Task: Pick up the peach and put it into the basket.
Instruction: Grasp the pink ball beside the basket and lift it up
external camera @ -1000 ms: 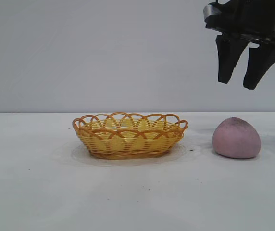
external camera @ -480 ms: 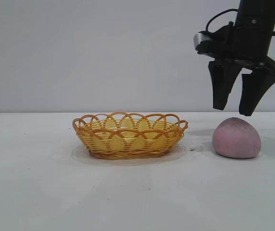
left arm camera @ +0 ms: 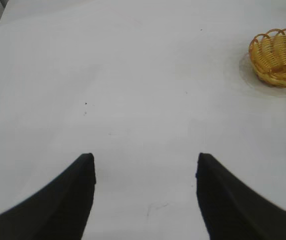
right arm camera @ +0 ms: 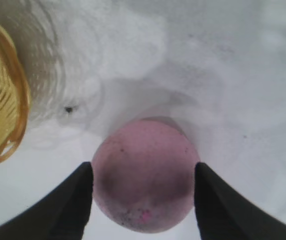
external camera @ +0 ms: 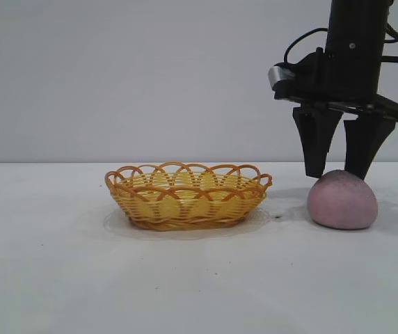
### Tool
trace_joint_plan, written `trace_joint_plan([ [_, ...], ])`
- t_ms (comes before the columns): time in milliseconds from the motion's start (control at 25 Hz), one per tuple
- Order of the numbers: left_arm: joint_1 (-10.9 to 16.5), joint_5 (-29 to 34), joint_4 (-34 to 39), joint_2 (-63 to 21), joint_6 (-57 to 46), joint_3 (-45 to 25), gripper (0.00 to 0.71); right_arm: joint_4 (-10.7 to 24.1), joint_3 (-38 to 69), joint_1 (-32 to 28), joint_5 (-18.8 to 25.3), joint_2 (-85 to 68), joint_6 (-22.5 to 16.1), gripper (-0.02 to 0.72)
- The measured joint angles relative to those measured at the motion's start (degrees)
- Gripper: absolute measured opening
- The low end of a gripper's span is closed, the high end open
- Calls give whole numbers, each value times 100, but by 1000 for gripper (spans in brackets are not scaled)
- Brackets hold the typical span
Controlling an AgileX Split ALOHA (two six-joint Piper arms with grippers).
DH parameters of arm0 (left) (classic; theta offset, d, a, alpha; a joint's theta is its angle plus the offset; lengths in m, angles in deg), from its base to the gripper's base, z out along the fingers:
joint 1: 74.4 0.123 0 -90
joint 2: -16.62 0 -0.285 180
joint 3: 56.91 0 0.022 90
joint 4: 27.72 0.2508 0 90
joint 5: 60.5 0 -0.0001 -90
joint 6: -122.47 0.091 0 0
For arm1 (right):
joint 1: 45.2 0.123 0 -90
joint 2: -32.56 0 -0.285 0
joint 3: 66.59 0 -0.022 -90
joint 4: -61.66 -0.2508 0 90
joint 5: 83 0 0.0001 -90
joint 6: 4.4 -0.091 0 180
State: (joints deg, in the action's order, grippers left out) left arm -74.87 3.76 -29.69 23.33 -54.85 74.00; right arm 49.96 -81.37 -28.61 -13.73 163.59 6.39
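Observation:
The dull pink peach (external camera: 342, 202) lies on the white table to the right of the yellow wicker basket (external camera: 187, 198), about a hand's width from it. My right gripper (external camera: 335, 172) hangs straight down over the peach, open, with its fingertips level with the peach's top. In the right wrist view the peach (right arm camera: 143, 150) fills the gap of the right gripper (right arm camera: 143, 167), one black finger on each side, and the basket's rim (right arm camera: 0, 115) shows at the edge. My left gripper (left arm camera: 144, 157) is open over bare table, far from the basket (left arm camera: 278, 57).
The white table (external camera: 46, 278) runs bare in front of and to the left of the basket. A plain grey wall stands behind. A small dark speck (right arm camera: 69, 109) lies on the table between basket and peach.
My right gripper has come down and slightly left, from high above the peach to where its fingertips reach the peach's top. Its jaws stayed open. Peach and basket have not moved.

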Motion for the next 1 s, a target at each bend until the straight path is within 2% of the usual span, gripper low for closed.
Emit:
trace_joint_plan([
  [80,0,0,0,0,0,0,396,13,0,0,0,45,-25,344],
  [120,0,0,0,0,0,0,396,13,0,0,0,70,-35,351],
  [160,0,0,0,0,0,0,396,13,0,0,0,95,-38,288],
  [200,0,0,0,0,0,0,396,13,0,0,0,107,-48,258],
  [480,0,0,0,0,0,0,396,-42,-12,0,0,205,-61,267],
  [520,0,0,0,0,0,0,396,-42,-15,0,0,205,-61,184],
  [560,0,0,0,0,0,0,396,-44,-25,0,0,205,-61,138],
  [720,0,0,0,0,0,0,396,-54,-46,0,0,205,-61,0],
  [1000,0,0,0,0,0,0,396,-54,-46,0,27,-284,16,0],
])
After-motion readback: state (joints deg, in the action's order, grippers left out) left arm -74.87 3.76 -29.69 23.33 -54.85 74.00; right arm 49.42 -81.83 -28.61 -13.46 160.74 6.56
